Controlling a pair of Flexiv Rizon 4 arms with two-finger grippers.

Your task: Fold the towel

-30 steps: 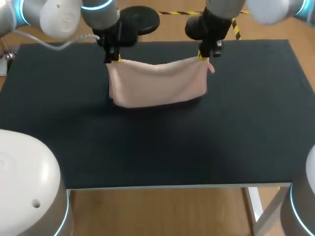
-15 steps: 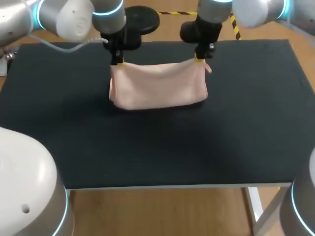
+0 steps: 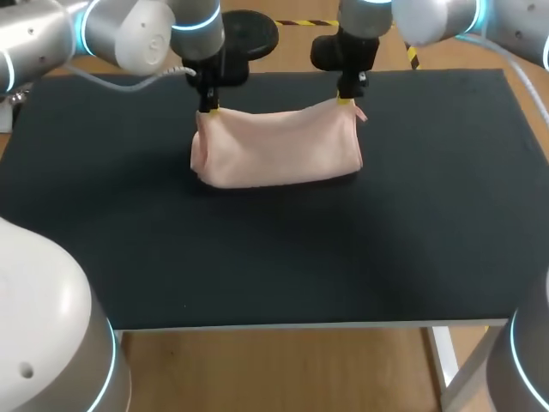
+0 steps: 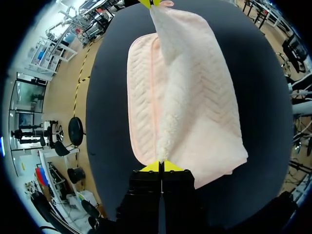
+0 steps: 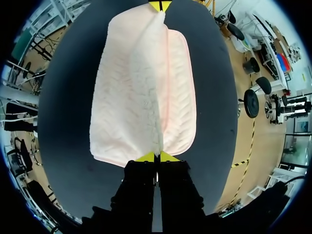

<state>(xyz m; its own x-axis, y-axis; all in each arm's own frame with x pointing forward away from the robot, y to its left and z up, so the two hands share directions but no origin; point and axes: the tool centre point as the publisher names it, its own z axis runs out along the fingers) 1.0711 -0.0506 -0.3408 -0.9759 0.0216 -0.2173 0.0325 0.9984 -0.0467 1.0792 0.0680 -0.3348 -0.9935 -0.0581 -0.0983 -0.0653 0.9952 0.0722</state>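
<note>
Gripping one top corner of the pale pink terry towel (image 3: 274,153), the left tool (image 3: 208,108) hangs over the far part of the black desk (image 3: 257,257), with its arm coming in from the left side. In the left wrist view, the left tool (image 4: 160,166) has its two yellow tips drawn narrow and pressed together on the cloth's edge, with no gap between them. From those tips the towel (image 4: 190,107) runs straight ahead as a raised ridge. To one side of the ridge a layer with a chevron weave and a stitched hem lies flat on the desk. To the other side a fluffier layer slopes down to the desk surface.

Between the two tools the held top edge is stretched almost level. Below it the cloth is doubled over, and its rounded lower fold rests on the desk just nearer than the tools.

At the other end of that edge, the right tool (image 3: 346,101) holds the opposite top corner, with its arm coming in from the right. In the right wrist view, the right tool (image 5: 157,157) likewise has its yellow tips narrow and clamped on the fabric. The towel (image 5: 141,97) rises ahead of it in the same ridge, reaching the other tool's yellow tips at the far end.
</note>
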